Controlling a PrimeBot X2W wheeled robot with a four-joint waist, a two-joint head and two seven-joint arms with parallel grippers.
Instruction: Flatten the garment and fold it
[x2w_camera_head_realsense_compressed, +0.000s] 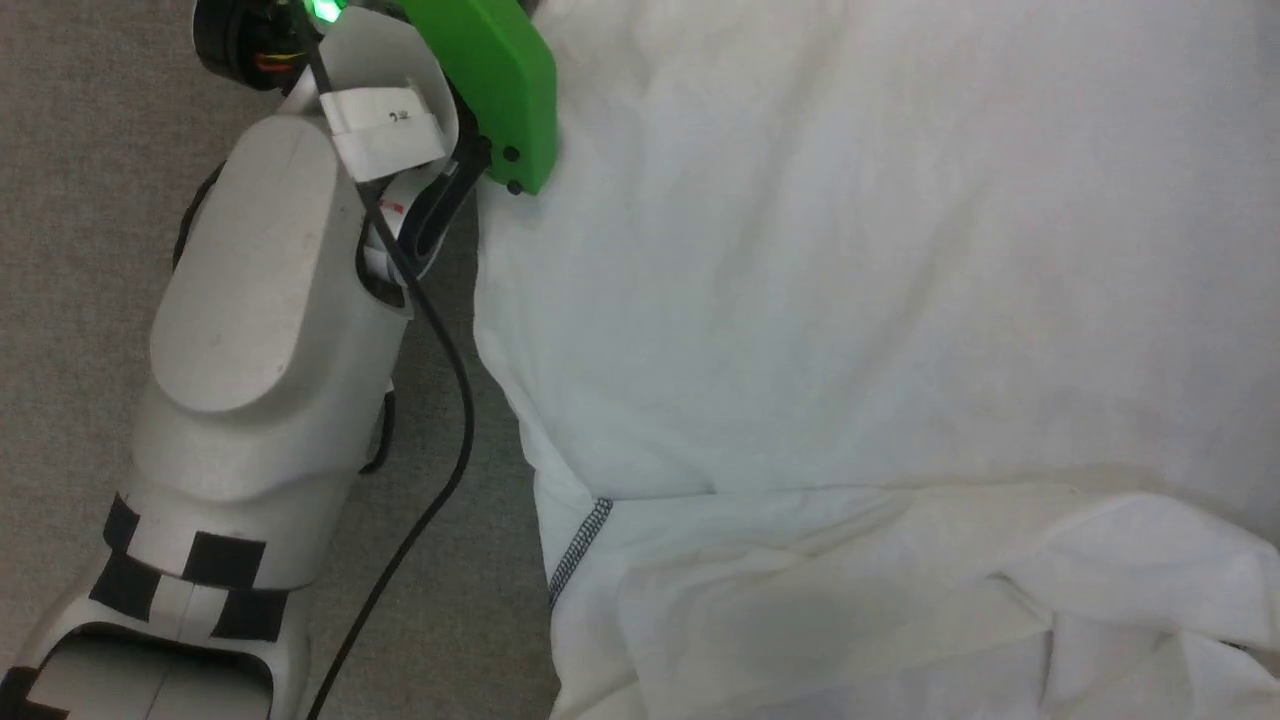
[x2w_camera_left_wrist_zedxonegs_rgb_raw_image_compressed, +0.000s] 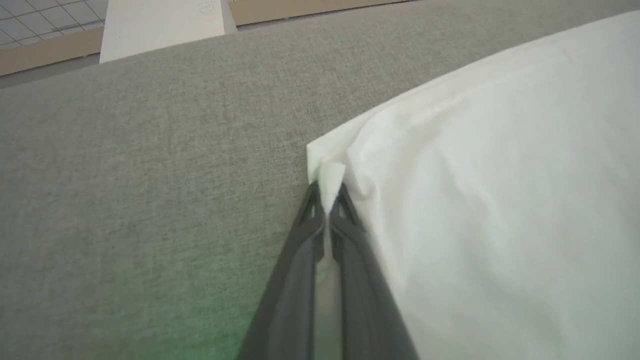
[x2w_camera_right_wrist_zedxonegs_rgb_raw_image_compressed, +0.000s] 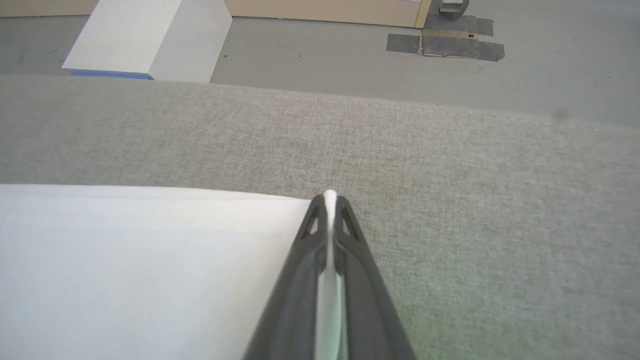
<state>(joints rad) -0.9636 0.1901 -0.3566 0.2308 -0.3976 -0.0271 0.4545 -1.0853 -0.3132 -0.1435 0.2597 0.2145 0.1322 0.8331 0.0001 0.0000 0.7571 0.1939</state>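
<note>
White shirt (x2w_camera_head_realsense_compressed: 850, 300) lies mostly smooth on the grey table (x2w_camera_left_wrist_zedxonegs_rgb_raw_image_compressed: 150, 175) — left jaws and right jaws each pinch a corner — folding looks barely begun.

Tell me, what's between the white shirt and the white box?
Just a bare stretch of grey cloth surface, with nothing on it, lies between the shirt and the white box. The left wrist view shows it.

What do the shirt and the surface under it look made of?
The shirt looks like soft, matte white cloth, maybe cotton knit: it creases and drapes. The surface looks like grey woven fabric, matte, with a fine speckled weave.
</note>
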